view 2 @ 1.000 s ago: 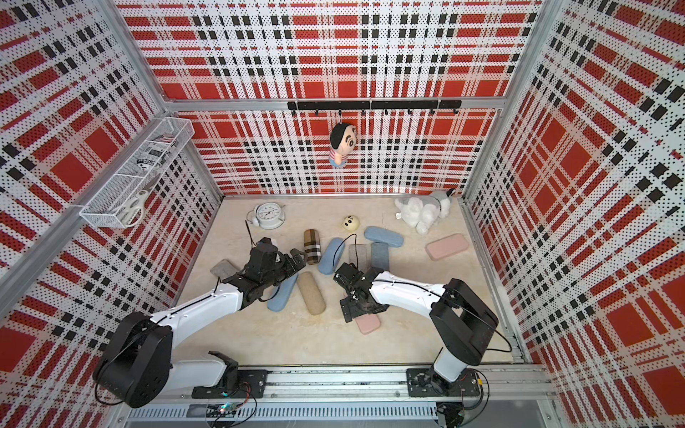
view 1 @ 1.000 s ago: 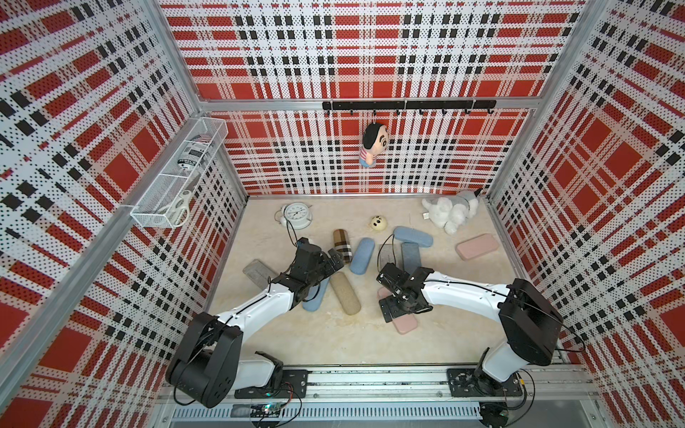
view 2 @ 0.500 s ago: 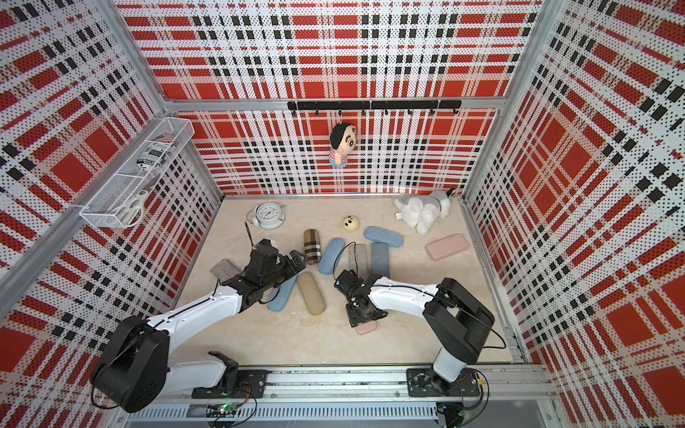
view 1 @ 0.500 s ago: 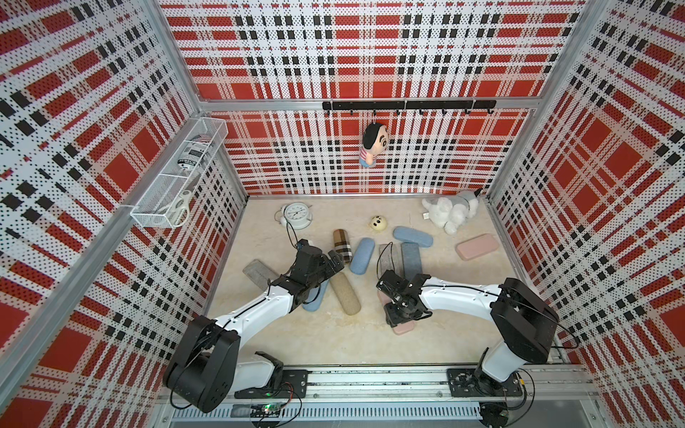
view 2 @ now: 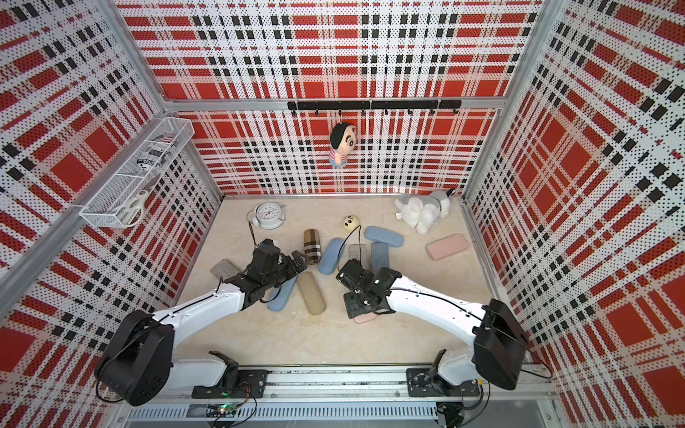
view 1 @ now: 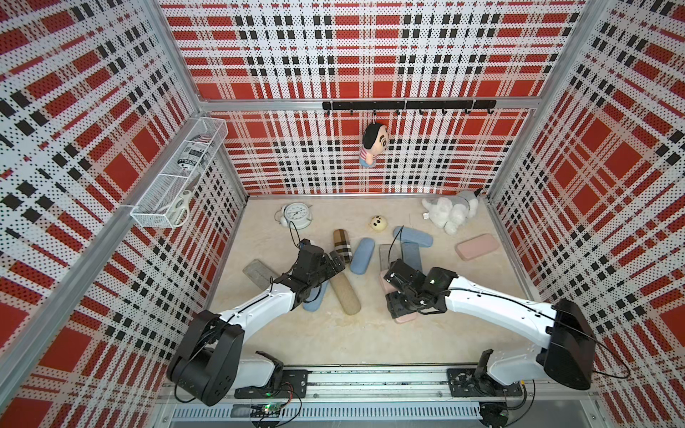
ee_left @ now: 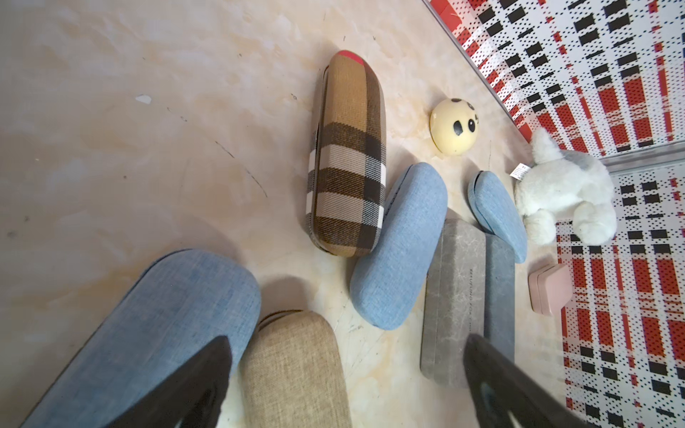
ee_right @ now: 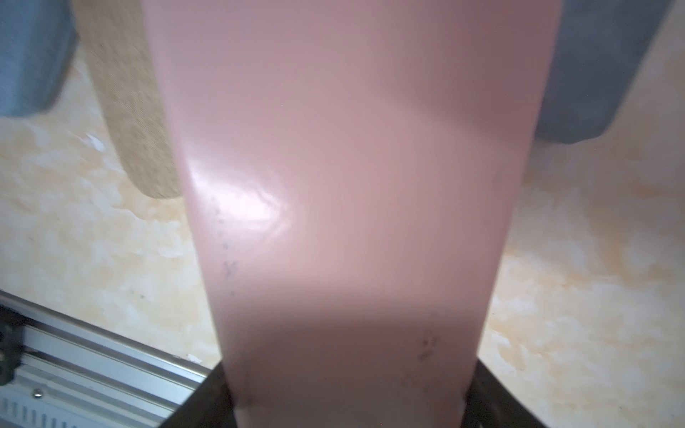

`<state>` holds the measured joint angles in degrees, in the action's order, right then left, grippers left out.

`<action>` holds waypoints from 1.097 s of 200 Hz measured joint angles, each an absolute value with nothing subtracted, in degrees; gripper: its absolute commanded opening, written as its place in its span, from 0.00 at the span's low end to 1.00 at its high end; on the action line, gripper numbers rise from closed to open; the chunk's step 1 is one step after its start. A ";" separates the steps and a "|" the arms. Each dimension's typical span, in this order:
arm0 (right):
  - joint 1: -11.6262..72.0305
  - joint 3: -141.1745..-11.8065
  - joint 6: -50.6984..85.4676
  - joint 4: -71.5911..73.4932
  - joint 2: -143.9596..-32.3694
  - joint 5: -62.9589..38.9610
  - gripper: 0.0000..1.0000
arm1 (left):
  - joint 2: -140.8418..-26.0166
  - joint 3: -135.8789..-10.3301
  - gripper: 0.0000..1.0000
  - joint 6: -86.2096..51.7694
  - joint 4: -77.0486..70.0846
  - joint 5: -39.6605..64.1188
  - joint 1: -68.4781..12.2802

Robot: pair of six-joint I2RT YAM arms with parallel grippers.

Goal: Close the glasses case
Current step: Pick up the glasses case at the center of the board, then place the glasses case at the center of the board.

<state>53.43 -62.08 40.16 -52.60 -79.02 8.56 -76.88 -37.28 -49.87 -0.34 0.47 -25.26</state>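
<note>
Tabletop (view 1: 333, 333): case (ee_right: 344, 222) seemingly within right gripper (view 1: 398, 305).

Back wall (view 1: 296, 166): doll (view 1: 373, 142) hangs from hook rail (view 1: 407, 105).
Left wall (view 1: 92, 148): wire basket (view 1: 174, 185) holds scissors (view 1: 180, 211).
Table (view 1: 370, 344) rear: alarm clock (view 1: 295, 215) left, plush dog (view 1: 450, 213) right, panda ball (view 1: 377, 224) between.
Table centre: glasses case (ee_right: 352, 222) is held off the table by right gripper (view 1: 400, 305), between its fingers (ee_right: 200, 411).
Right edge: another case (view 1: 477, 247), well apart.

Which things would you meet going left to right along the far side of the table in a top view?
White round alarm clock, brown plaid fabric glasses case, small yellow ball-shaped toy, white plush dog.
</note>
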 measured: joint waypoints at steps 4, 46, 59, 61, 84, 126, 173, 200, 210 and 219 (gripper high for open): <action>53.10 -62.89 40.40 -53.36 -78.35 9.30 0.43 | -77.12 -37.41 0.98 -49.84 -0.34 0.58 -25.26; 41.32 -65.23 41.10 -57.23 -77.06 14.52 0.43 | -79.68 -39.27 0.98 -49.47 -0.40 1.32 -25.26; 36.75 -65.17 40.01 -57.36 -77.80 15.46 0.43 | -80.20 -39.77 0.98 -49.39 -0.40 1.43 -25.21; 36.10 -65.17 39.90 -57.36 -77.91 15.62 0.43 | -80.25 -39.83 0.98 -49.39 -0.40 1.45 -25.19; 30.35 -65.17 37.28 -57.01 -80.49 16.71 0.44 | -80.53 -39.94 0.98 -49.21 -0.47 1.56 -24.80; 22.17 -65.17 30.24 -52.47 -89.34 16.84 0.43 | -81.80 -39.94 0.98 -49.04 -0.62 2.13 -23.49; 17.02 -66.19 24.77 -46.46 -99.81 15.33 0.45 | -82.17 -39.92 0.98 -49.17 -1.17 2.13 -22.83; 16.93 -69.08 22.72 -44.56 -104.20 13.80 0.45 | -82.17 -39.86 0.98 -49.39 -1.89 2.15 -22.39; 16.93 -70.06 22.06 -43.94 -105.38 13.37 0.45 | -82.17 -39.79 0.98 -49.47 -2.11 2.13 -22.11; 16.93 -70.74 21.80 -43.38 -106.28 12.67 0.46 | -82.17 -39.66 0.98 -49.52 -2.22 2.13 -21.91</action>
<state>16.93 -70.74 21.80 -43.38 -106.28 12.67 -82.17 -39.66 -49.52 -2.22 2.13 -21.91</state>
